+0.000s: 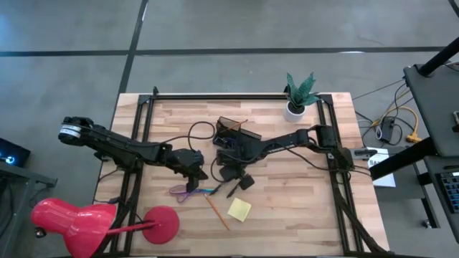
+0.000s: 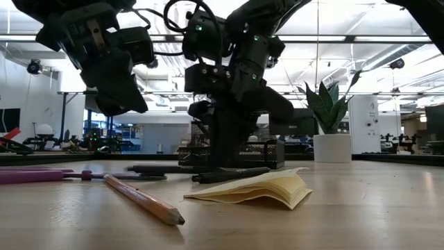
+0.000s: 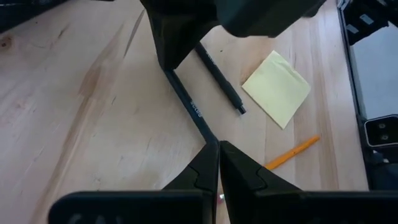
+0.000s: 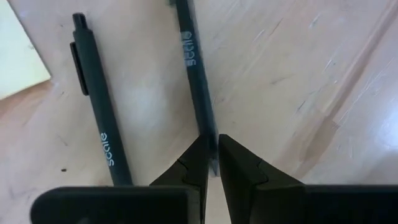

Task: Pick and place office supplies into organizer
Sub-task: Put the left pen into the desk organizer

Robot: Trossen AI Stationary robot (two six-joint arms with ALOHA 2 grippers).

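We see the left gripper (image 3: 219, 163) with fingers pressed together, empty. The right gripper (image 4: 211, 158) pinches a black pen (image 4: 194, 74), whose long axis runs straight ahead from the fingertips; a second pen (image 4: 96, 106) lies beside.

A red desk lamp (image 1: 79, 223) sits at one corner of the wooden table (image 1: 301, 201). A potted green plant (image 1: 298, 93) stands at the opposite corner.

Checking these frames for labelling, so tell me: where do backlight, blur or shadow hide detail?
Low view: bright ceiling lights turn both arms into silhouettes, and the near pencil is soft. Right wrist view: the pen is sharp, the end effector blurred. High view: even light, faint shadows.
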